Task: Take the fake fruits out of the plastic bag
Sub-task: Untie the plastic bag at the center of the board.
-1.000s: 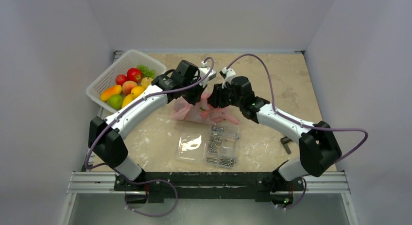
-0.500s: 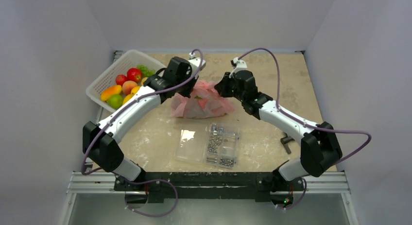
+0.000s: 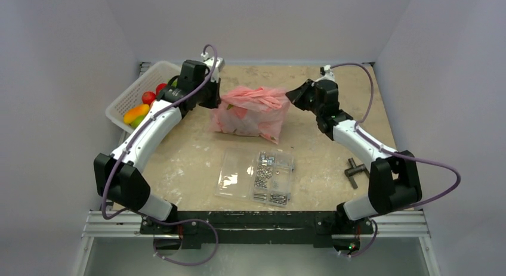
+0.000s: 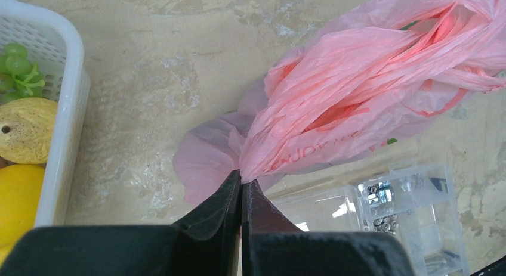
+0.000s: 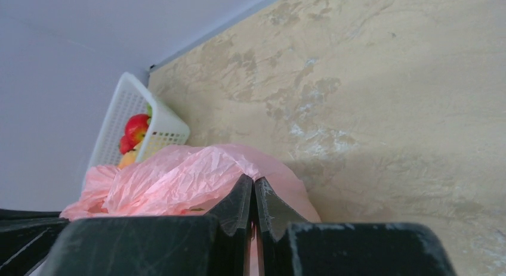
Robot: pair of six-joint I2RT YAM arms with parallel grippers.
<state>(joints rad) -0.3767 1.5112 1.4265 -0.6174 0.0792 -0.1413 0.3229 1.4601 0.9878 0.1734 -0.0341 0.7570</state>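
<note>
Both arms have swung apart since a second ago, stretching the plastic bag (image 3: 253, 111) wide just behind the screw case (image 3: 262, 176). The left gripper (image 4: 241, 182) is clamped on the bag's left edge, and the right gripper (image 5: 254, 185) is pinched shut on its right edge. The step in hand looks like opening the mouth. The fake fruits sit outside the bag, in plain view. Next, one side probably has to let go and reach in, or the bag has to be tipped, without tearing the film. The table (image 3: 179, 163) is mottled, dusty beige. A white basket (image 3: 122, 103) of fruit sits behind-left of the case. Plain pale walls enclose everything.
</note>
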